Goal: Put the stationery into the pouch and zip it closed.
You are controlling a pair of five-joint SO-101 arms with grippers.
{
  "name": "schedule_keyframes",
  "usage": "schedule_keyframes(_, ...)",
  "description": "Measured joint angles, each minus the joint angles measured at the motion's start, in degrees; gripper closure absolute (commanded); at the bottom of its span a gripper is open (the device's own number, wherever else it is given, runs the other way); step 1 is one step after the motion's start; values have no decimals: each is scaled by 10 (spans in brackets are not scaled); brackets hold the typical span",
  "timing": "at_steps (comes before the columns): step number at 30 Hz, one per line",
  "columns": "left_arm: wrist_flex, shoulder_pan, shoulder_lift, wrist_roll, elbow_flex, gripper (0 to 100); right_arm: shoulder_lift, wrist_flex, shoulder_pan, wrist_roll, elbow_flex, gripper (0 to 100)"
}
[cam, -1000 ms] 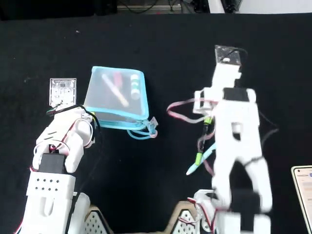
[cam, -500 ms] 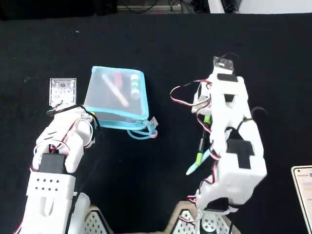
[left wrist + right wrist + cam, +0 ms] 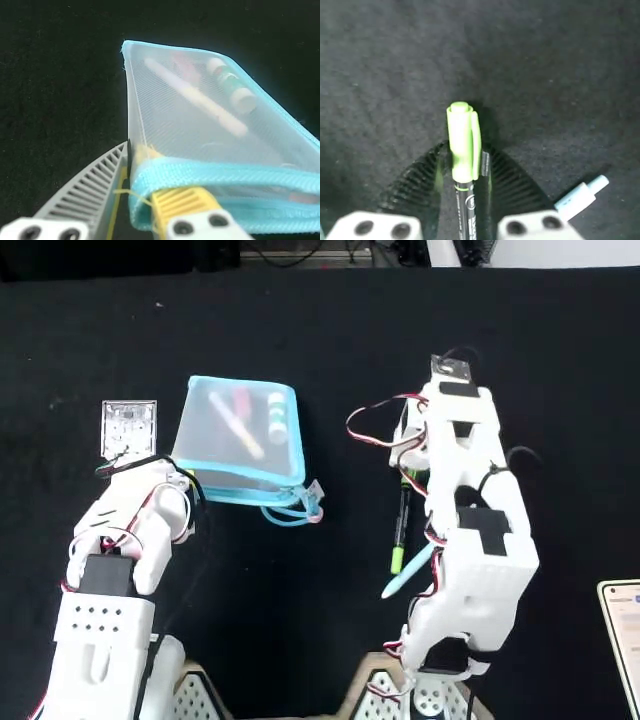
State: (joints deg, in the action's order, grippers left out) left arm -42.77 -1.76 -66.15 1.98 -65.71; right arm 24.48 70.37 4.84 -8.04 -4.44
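Observation:
The translucent pouch (image 3: 240, 445) with a light-blue rim lies at centre left; a pale pen, a red item and a white-green stick show inside it. My left gripper (image 3: 188, 488) is shut on the pouch's near corner, and the left wrist view has its fingers (image 3: 180, 202) pinching the blue zipper band of the pouch (image 3: 200, 125). To the right, my right gripper (image 3: 408, 483) sits under its arm, shut on a black pen with a green cap (image 3: 399, 535). That pen (image 3: 463, 145) lies between the right gripper's (image 3: 464, 172) fingers. A light-blue pen (image 3: 408, 576) lies on the cloth beside it.
Black cloth covers the table (image 3: 330, 330). The pouch's blue strap loops (image 3: 293, 510) trail toward the middle. A phone lies at the right edge. Open cloth separates the pouch from the green-capped pen.
The right arm has dropped and folded over the green-capped pen, and the pen has turned from slanted to nearly straight, shifting slightly left. The left arm and pouch have not moved.

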Motion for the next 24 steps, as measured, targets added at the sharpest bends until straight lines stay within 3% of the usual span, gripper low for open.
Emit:
schedule_keyframes(8, 0, 0, 0, 0, 0, 970, -54, -42, -121, 3, -85, 985)
schedule_keyframes(14, 0, 0, 0, 0, 0, 970, -102, -69, -127, 3, -134, 866)
schedule_keyframes(24, 0, 0, 0, 0, 0, 970, -109, -46, -131, 4, -134, 865)
